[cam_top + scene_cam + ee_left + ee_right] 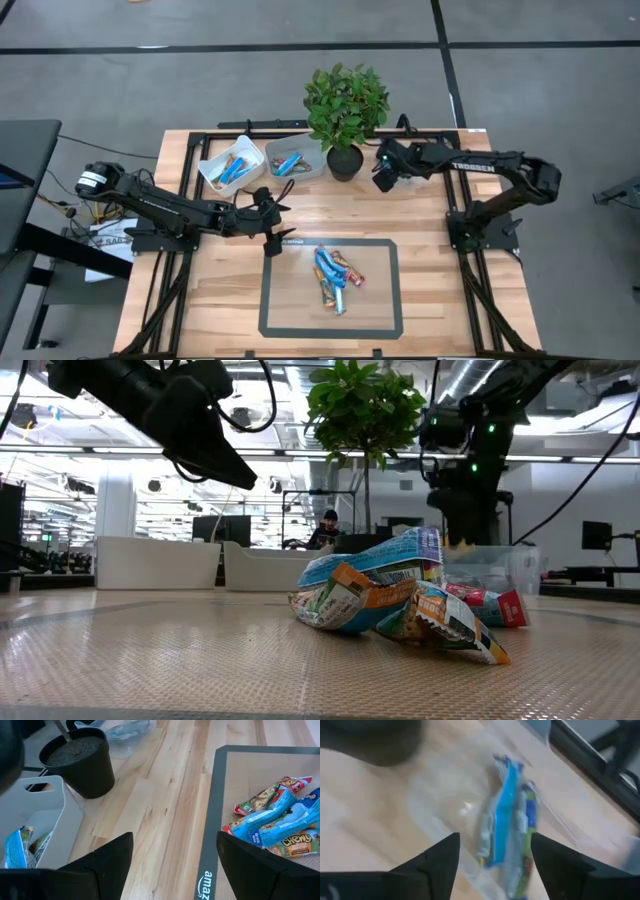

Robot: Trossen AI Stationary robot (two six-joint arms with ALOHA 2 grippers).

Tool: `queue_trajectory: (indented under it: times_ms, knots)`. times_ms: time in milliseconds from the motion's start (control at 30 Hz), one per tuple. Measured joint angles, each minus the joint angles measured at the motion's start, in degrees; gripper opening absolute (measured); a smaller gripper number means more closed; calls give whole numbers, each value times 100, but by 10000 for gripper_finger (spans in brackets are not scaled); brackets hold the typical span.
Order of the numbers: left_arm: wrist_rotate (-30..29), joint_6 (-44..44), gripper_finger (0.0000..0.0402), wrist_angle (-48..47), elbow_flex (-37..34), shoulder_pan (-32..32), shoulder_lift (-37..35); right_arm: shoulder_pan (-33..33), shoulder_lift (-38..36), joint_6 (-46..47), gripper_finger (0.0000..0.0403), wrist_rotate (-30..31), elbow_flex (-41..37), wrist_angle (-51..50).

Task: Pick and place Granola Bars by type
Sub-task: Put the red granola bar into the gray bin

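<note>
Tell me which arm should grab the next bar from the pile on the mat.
Left, probably. Its open end effector sits at the mat's edge near the bar pile; the right end effector is away beside the plant pot.

The left arm reached in from the table's left side, stretched low and nearly straight toward the middle. Its left gripper [272, 228] hung just left of centre, fingers [107, 857] spread wide with nothing between them. The right arm rose from its base at the right edge, bent at the elbow and extended leftward along the far side of the table. Its right gripper [381, 172] pointed down at the far middle, fingers [437, 860] parted and empty. In the low view both wrists came down from above, well apart.
</note>
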Motion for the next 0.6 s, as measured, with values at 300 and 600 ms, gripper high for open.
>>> queue_trajectory:
  times_ms: [300, 600]
  knots:
    - [146, 50, 278, -2, 0, 0, 2, 1090, -677, 617, 231, -543, 15, 277]
    - [144, 66, 278, 28, 0, 0, 2, 2534, -733, 1532, 220, -848, 450, 228]
